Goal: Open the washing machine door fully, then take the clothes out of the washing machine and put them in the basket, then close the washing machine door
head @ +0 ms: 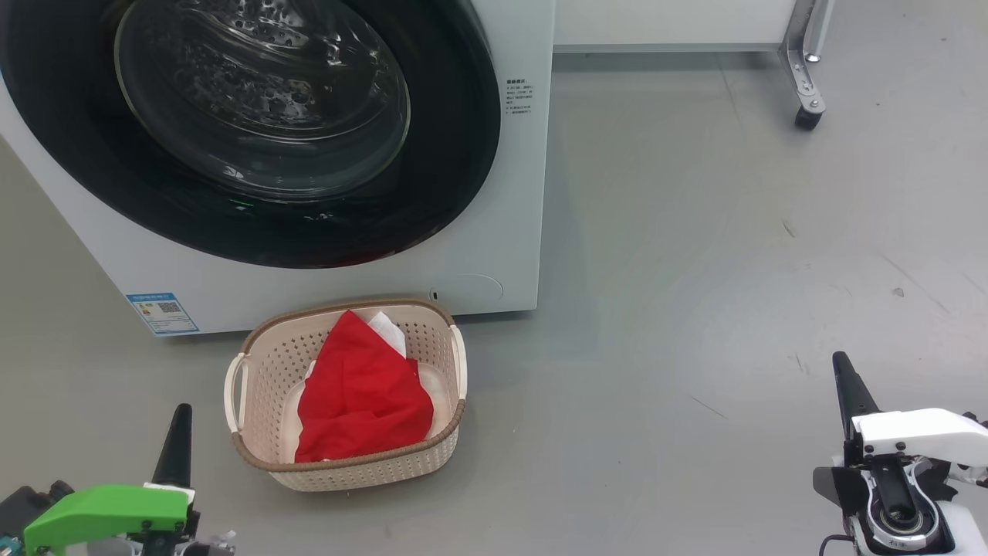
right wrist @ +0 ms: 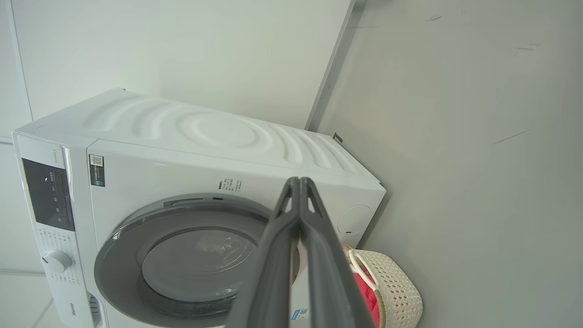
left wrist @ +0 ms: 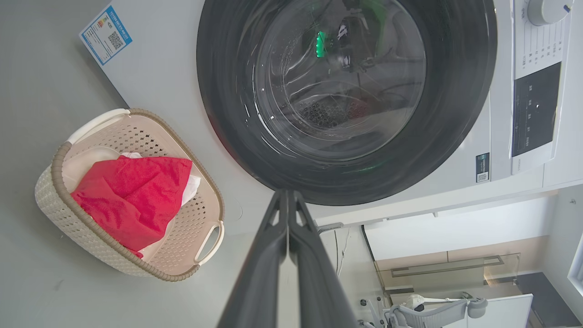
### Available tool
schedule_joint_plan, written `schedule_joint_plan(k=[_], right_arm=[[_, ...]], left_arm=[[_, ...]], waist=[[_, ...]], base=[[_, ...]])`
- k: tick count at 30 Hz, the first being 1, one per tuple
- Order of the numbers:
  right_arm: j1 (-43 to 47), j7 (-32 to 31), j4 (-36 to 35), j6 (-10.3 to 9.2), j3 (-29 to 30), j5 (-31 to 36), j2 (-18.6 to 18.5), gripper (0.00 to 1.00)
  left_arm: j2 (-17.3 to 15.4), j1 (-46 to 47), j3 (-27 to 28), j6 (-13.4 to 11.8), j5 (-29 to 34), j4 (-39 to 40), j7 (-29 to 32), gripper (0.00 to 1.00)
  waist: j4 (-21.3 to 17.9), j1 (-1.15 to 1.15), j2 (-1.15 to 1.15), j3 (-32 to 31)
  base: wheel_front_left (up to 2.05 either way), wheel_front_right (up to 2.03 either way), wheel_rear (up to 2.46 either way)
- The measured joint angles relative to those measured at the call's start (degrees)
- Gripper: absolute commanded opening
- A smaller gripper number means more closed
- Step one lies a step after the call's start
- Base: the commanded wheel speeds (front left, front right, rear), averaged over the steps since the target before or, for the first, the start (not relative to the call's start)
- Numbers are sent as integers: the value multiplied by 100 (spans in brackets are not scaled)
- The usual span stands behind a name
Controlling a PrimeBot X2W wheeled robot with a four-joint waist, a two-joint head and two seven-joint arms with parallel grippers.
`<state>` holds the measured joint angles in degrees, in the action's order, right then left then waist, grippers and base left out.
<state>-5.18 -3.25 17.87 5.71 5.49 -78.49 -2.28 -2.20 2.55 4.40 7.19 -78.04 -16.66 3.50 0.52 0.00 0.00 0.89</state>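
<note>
I see the washing machine door (head: 455, 154) shut flush on the white washing machine (head: 509, 232), its top cut off in my head view and the drum a blur behind the bulging glass. One red jersey (head: 359, 394) lies crumpled in the one perforated cream basket (head: 347, 471), on the floor just in front of the machine. Its lettering is lost in the folds. The basket has two side handles and a brown woven rim. Near me, left gripper (head: 182, 413) and right gripper (head: 841, 363), fingers pressed together, holding nothing
</note>
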Motion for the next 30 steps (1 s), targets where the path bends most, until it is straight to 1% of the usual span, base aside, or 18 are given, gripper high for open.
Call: schedule_joint_plan(k=[18, 20, 30], right_arm=[[2, -335, -126, 98, 260, -1258, 0, 0], [3, -335, -132, 126, 270, -1293, 0, 0], [3, -335, -143, 126, 270, -1299, 0, 0]], left_arm=[[11, 106, 74, 1, -1306, 58, 309, 0], [11, 107, 74, 1, -1329, 65, 334, 0], [12, 107, 74, 1, -1330, 75, 334, 0]], waist=[[-52, 0, 0, -74], [-53, 0, 0, -74], [-52, 0, 0, -74]], base=[[0, 0, 0], [0, 0, 0], [0, 0, 0]])
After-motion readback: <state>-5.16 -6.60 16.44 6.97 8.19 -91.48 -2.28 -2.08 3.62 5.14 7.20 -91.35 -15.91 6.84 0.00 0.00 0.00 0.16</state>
